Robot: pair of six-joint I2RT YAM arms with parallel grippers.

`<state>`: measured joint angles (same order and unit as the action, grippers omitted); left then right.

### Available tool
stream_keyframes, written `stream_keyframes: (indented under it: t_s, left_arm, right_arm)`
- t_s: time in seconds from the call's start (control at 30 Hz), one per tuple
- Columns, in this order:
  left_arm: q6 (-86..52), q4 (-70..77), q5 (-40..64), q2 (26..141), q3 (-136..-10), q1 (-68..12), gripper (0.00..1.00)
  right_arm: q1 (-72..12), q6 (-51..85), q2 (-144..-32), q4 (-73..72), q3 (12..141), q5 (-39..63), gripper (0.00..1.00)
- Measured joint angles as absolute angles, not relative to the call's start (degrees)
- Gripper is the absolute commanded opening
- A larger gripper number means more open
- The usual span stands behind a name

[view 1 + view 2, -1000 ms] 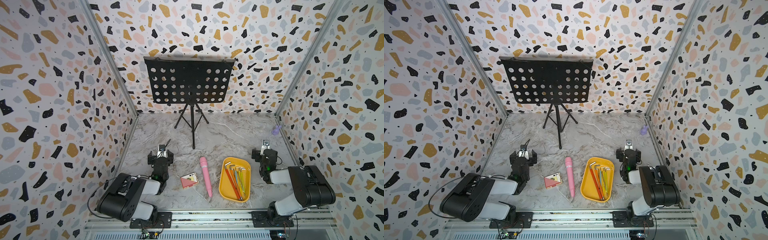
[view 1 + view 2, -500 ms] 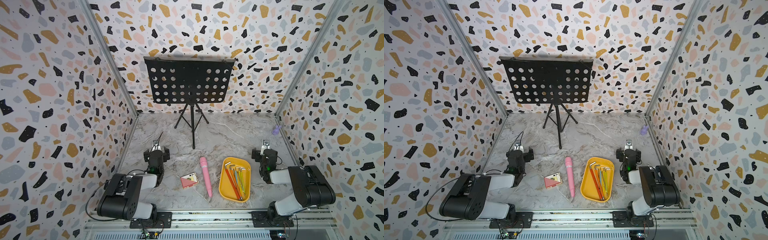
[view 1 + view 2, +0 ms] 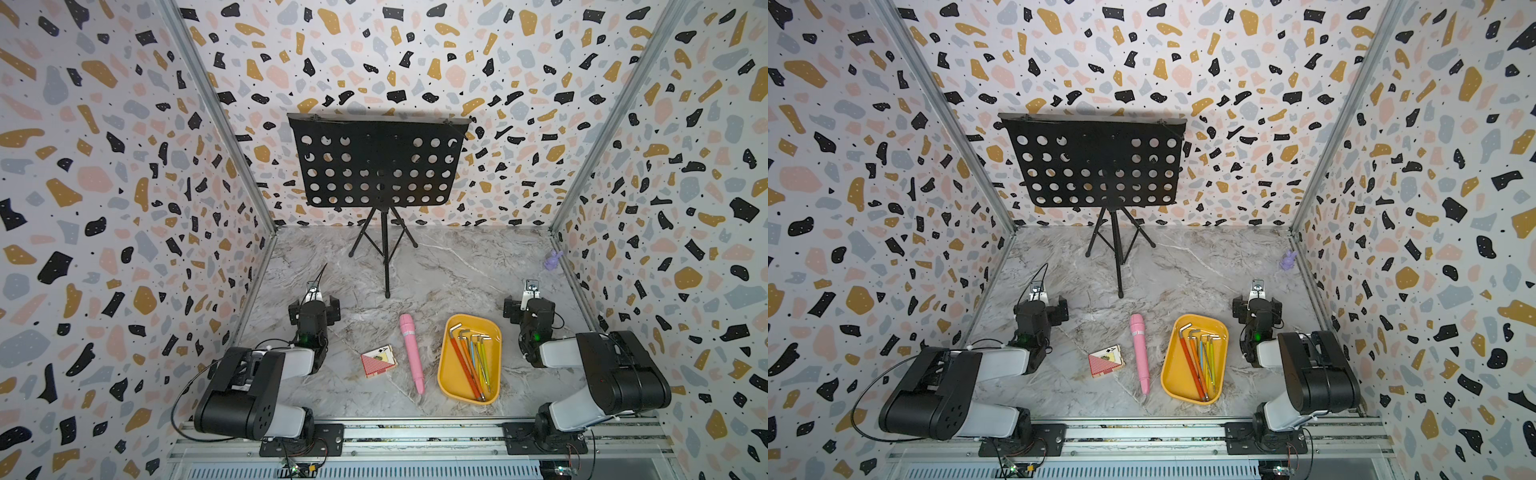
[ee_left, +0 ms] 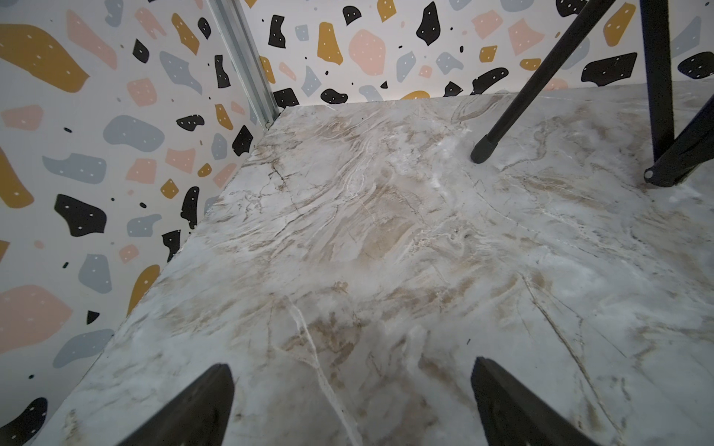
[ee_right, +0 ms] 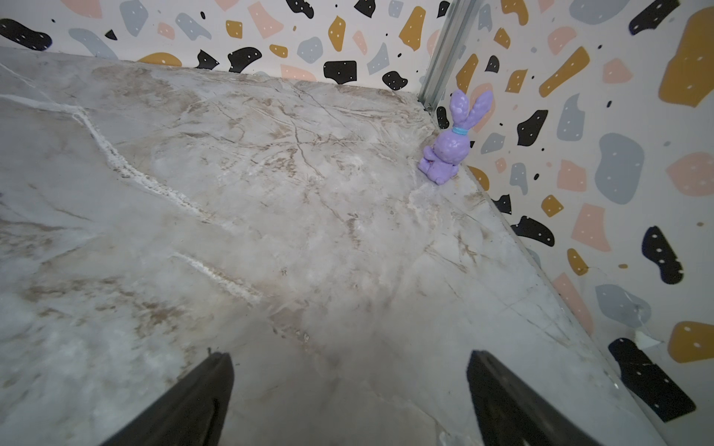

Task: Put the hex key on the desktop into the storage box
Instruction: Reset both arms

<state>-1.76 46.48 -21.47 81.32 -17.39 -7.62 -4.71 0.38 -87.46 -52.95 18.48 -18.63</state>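
Looks basically done: the hex keys [image 3: 471, 361] are all seen lying in the storage box [image 3: 449, 376], none is spotted on the desktop [image 3: 436, 274], the left gripper [image 4: 351, 367] and right gripper [image 5: 347, 356] are held wide open and empty, so only a final check seems needed.

The left hand [image 3: 314, 306] has slid up and a little left in the frame, its arm swinging nearer the side wall [image 3: 124, 232].

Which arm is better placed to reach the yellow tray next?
Right, probably. The right gripper sits beside the tray, jaws open and empty; the left gripper is farther off, past the pink stick and card box.
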Motion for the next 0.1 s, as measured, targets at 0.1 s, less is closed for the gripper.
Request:
stream_keyframes:
  t_s: [0.1]
  left_arm:
    - [-1.8,46.5,-21.5,81.3,-17.4,-7.6,1.00]
  right_arm:
    - [-4.7,0.4,-87.5,-52.9,18.5,-18.6,1.00]
